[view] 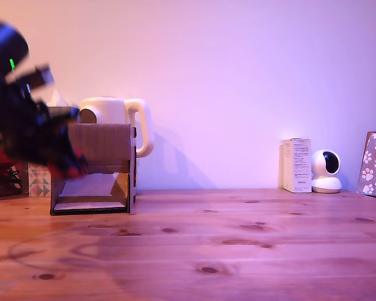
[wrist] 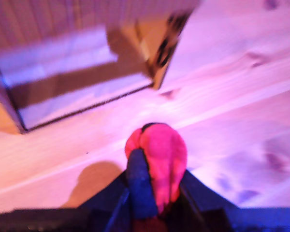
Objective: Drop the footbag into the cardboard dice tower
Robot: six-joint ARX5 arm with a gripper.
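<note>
In the wrist view the red and black footbag (wrist: 159,157) sits squeezed between the dark fingers (wrist: 137,188) of my gripper (wrist: 157,193), which is shut on it. It hangs above the wooden table, in front of the tower's lower opening. The cardboard dice tower (view: 100,169) stands at the exterior view's left, its plain brown upper panel above a pale sloped ramp (wrist: 63,82). In the exterior view the arm is a dark blur, with the gripper (view: 72,164) and a bit of red overlapping the tower's front left side.
A cream kettle (view: 122,119) stands behind the tower. A patterned box (view: 39,180) sits beside it at the left. At the exterior view's right are a white carton (view: 296,165), a small white camera (view: 326,171) and a paw-print bag (view: 375,164). The wooden table (view: 238,244) spreads in front.
</note>
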